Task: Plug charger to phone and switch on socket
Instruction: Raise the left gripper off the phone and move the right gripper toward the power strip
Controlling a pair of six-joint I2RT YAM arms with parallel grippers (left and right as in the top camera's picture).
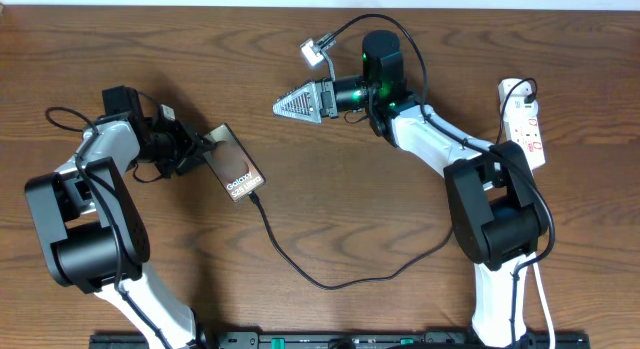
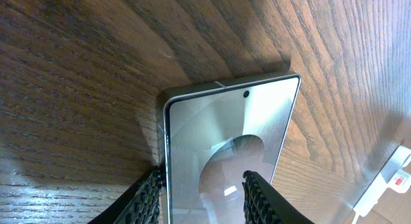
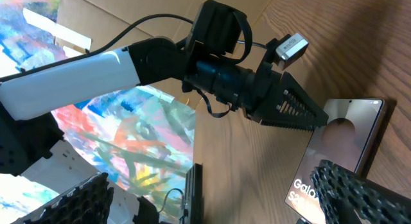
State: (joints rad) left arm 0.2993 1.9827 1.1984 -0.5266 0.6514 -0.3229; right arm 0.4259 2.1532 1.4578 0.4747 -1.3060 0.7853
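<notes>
**Phone (image 1: pixel 238 165):** It is sitting left of centre on the bench (image 1: pixel 360 189), set diagonally. The left gripper (image 2: pixel 204 201) is low over it, not holding it. Its fingers (image 2: pixel 149 197) are part open at the end nearest that arm, one by a long edge and the other over the glass face.

**Right gripper (image 1: pixel 285 107):** It is hovering well apart from the phone, up and to the right, and is carrying nothing. Its own wrist view is showing the fingers spread wide.

**Charger (image 1: pixel 320 281):** It is trailing in a loose loop across the bench toward the right arm's base. The connector tip (image 1: pixel 257 196) is sitting right at the phone's far end. Whether it is seated in the port cannot be told.

**Socket (image 1: pixel 527 119):** It is lying at the far right, beside the right arm.

**Handling, as judged:**
- The phone is looking rigid, with slick glass that may crack under pressure. An edge hold is suiting it, firm but not crushing.
- The cord is looking limp and light and would sag if lifted. The hold belongs on the stiff connector body just behind the tip.
- The socket is probably light and may slide, so the switch is calling for a straight downward press.
</notes>
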